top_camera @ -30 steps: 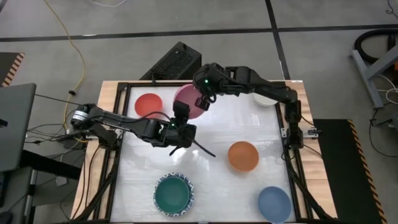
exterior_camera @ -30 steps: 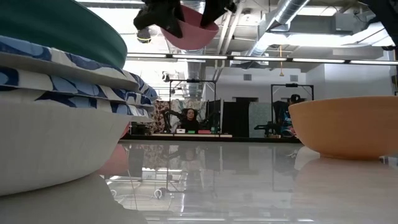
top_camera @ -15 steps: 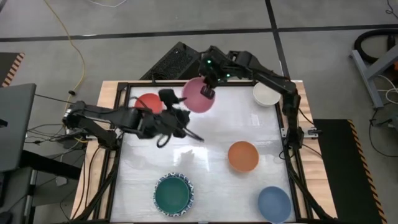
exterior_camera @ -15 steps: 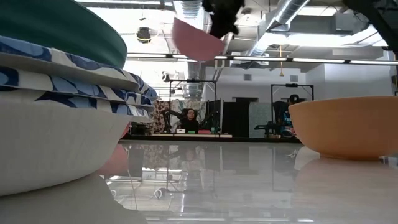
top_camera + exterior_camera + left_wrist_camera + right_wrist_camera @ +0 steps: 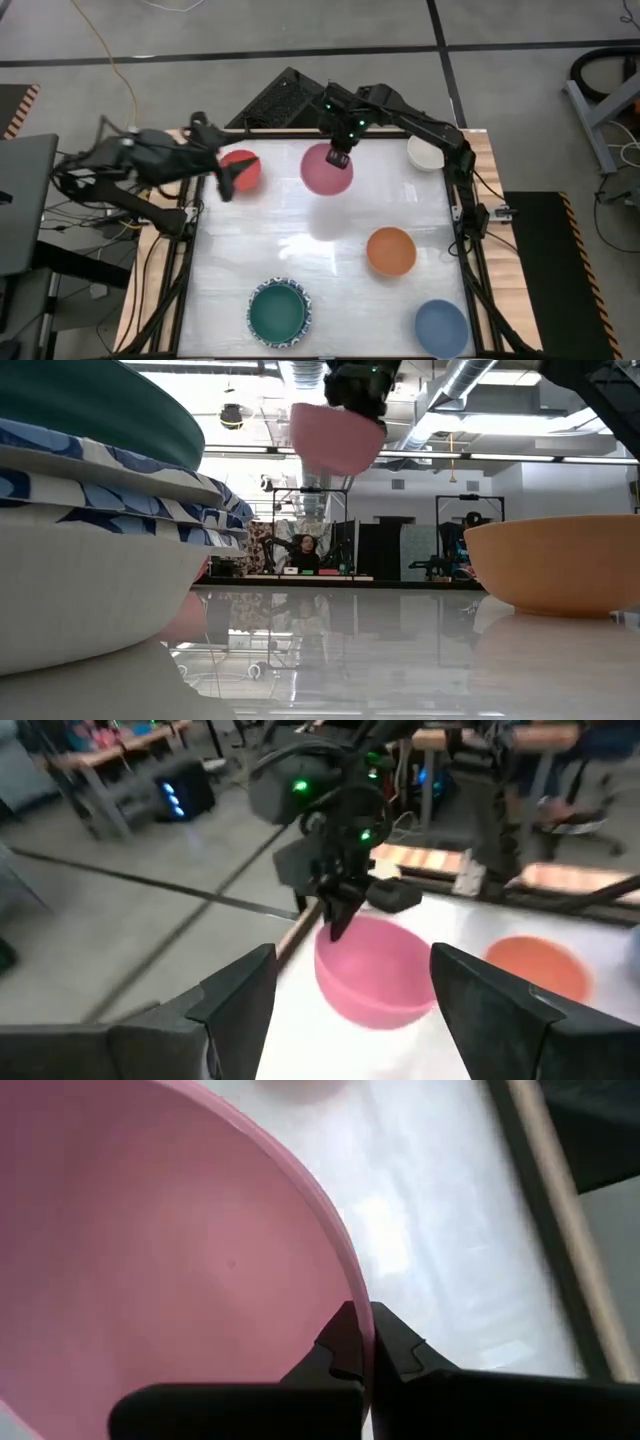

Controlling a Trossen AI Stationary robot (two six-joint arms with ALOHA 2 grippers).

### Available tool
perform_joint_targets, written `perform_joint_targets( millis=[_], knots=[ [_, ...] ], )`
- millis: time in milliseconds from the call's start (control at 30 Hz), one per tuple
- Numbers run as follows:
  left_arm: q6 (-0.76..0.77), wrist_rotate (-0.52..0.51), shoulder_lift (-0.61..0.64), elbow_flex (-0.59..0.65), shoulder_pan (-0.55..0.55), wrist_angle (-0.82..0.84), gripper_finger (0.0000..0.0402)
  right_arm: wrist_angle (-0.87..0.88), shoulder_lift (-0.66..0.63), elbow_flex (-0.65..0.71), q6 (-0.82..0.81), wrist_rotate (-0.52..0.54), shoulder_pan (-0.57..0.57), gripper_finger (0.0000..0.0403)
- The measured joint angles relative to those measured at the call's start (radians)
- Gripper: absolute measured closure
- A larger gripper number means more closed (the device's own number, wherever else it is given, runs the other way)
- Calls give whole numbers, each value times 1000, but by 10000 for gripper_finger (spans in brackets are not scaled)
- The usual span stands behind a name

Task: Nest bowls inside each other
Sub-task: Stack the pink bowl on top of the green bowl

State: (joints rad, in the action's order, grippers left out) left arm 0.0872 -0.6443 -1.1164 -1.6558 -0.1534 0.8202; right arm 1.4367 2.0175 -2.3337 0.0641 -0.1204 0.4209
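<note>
Fingers of right gripper [image 5: 360,1342] pinched tight on rim of pink bowl [image 5: 327,168], one inside the wall and one outside. Bowl held clear of the table [image 5: 300,250], upper centre of the high view; hanging near the top of the low view under the dark wrist. Fingers of left gripper [image 5: 222,180] spread wide, nothing between them, at upper left of the high view beside the red bowl [image 5: 243,167].

Elsewhere on the table: cream bowl [image 5: 427,153] at upper right, orange bowl [image 5: 391,250] right of centre, blue bowl [image 5: 441,327] at lower right, green bowl [image 5: 277,312] at lower centre, seated in a stack of white blue-rimmed bowls [image 5: 90,480] that fills the left of the low view.

Likely trouble from here:
- Thin edge grip only, so weight hangs off one side. Quick swing or stop could pivot the bowl between the fingers or let it slip out.
- Release from height or off-centre over a target bowl could set it on the rim, tip it, or knock the lower bowl aside on the glossy top.
- Left arm close to the red bowl and not far from the carried one. Move toward upper left could bring the two arms into contact.
</note>
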Motion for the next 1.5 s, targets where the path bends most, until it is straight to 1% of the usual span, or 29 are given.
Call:
perform_joint_targets(
  millis=[33,133,200,333,433,533,633,767,833,933,1033,1100,1200,1233,1333,1433,1500],
  knots=[
    [33,11,23,1,0,22,148,26,-2,0,1,-17,3,396],
    [118,12,86,9,-9,82,148,108,-6,-1,1,-19,7,396],
    [160,12,117,10,-20,128,148,131,-7,0,13,-20,7,396],
    [240,13,159,11,-46,208,148,133,-18,0,44,-135,-1,396],
    [283,22,172,11,-70,250,148,134,-50,0,66,-147,9,396],
    [311,38,176,11,-92,276,148,133,-117,0,98,-147,36,396],
    [317,38,174,11,-108,290,148,134,-215,0,110,-151,77,396],
    [299,21,165,12,-111,288,148,134,-354,0,87,-191,142,396],
    [292,9,154,12,-111,289,148,131,-423,22,73,-187,156,396],
    [291,5,146,12,-111,288,148,131,-537,151,39,-152,159,396],
    [291,6,141,12,-111,288,148,82,-671,404,-23,-146,166,396],
    [292,17,140,12,-112,288,148,-21,-763,596,-78,-180,163,396],
    [292,27,140,12,-112,288,148,-235,-882,864,-223,-232,125,396],
    [292,31,140,12,-112,288,148,-297,-915,936,-274,-244,102,396],
    [292,36,141,12,-112,288,148,-448,-989,1104,-433,-236,-11,396],
    [291,36,142,12,-112,288,148,-601,-997,1215,-560,-182,-169,396],
    [291,36,142,12,-112,288,148,-716,-969,1248,-625,-137,-272,396]
  ],
)
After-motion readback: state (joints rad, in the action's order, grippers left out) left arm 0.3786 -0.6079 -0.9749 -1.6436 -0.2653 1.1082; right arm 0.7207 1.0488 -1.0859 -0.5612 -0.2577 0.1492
